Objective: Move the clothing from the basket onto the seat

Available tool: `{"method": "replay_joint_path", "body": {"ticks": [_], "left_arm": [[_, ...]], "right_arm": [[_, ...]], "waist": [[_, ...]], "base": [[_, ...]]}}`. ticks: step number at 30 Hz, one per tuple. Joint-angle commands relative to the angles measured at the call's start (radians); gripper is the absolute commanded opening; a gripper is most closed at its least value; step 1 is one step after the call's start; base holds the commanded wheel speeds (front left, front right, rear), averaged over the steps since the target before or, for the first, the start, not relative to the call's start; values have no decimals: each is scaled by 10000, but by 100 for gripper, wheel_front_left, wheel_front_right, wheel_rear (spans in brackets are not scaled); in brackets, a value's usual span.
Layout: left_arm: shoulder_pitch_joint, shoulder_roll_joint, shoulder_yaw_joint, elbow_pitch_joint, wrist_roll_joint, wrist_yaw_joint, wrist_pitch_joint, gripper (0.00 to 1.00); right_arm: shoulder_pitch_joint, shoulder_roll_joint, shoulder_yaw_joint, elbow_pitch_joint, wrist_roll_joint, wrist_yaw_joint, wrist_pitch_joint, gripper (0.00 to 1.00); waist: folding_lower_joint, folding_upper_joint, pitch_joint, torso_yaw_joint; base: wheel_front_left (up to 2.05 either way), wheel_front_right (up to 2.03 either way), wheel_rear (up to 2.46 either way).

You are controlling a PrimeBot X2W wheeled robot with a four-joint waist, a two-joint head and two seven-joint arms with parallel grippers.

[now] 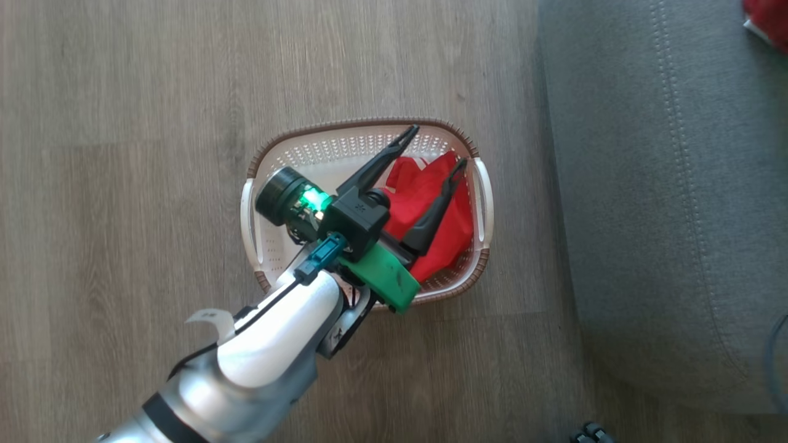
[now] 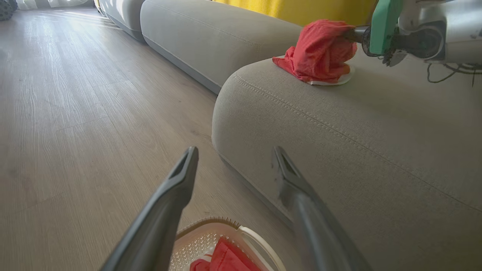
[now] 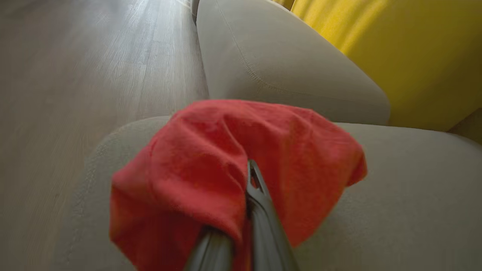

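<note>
The cream basket (image 1: 369, 125) stands on the wooden floor beside the grey seat (image 1: 665, 184). One red garment (image 1: 422, 191) lies crumpled in its right half. My left gripper (image 1: 436, 147) hovers open high above the basket, pointing nearly level. In the left wrist view the open left gripper (image 2: 235, 150) points over the basket (image 2: 211, 233) and its garment (image 2: 226, 258) toward the seat (image 2: 357, 131). The second red garment (image 3: 211, 158), white trim showing (image 2: 320, 51), rests on the seat (image 3: 414, 188), and my right gripper (image 3: 250, 177) is shut on it.
A second grey sofa cushion (image 2: 211, 34) continues beyond the seat, with a yellow surface (image 3: 395, 45) behind it. Wooden floor (image 1: 123, 123) surrounds the basket on three sides. A thin cable (image 1: 772, 351) loops over the seat's near right edge.
</note>
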Motion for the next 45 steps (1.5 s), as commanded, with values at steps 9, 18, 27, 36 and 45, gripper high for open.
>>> {"method": "replay_joint_path", "body": {"ticks": [9, 18, 27, 36, 45], "left_arm": [[-55, 327, 206, -454, 10, 125, 73, 100], [219, 472, 362, -280, -281, 221, -84, 100], [804, 560, 766, 164, -852, 407, -515, 100], [1539, 495, 1304, 610, -1504, 666, -877, 100], [2451, 928, 2136, 691, -1995, 1096, -1099, 100]], "right_arm": [[658, 502, -984, -60, -1173, -6, -185, 3], [1294, 1064, -303, -794, -692, -6, -191, 100], [2654, 1064, 1427, -1485, 778, -6, -192, 100], [3073, 1037, 3056, -1789, 2024, -6, -192, 100], [3293, 1525, 4277, -1846, 3145, -6, -193, 100]], "waist": [[-2, 0, -13, -264], [-2, 0, -503, -671], [-2, 0, -1816, -864], [-2, 0, -3318, -531], [-2, 0, -4359, -108]], "base": [[0, 0, 0], [0, 0, 0], [0, 0, 0], [0, 0, 0], [0, 0, 0]]}}
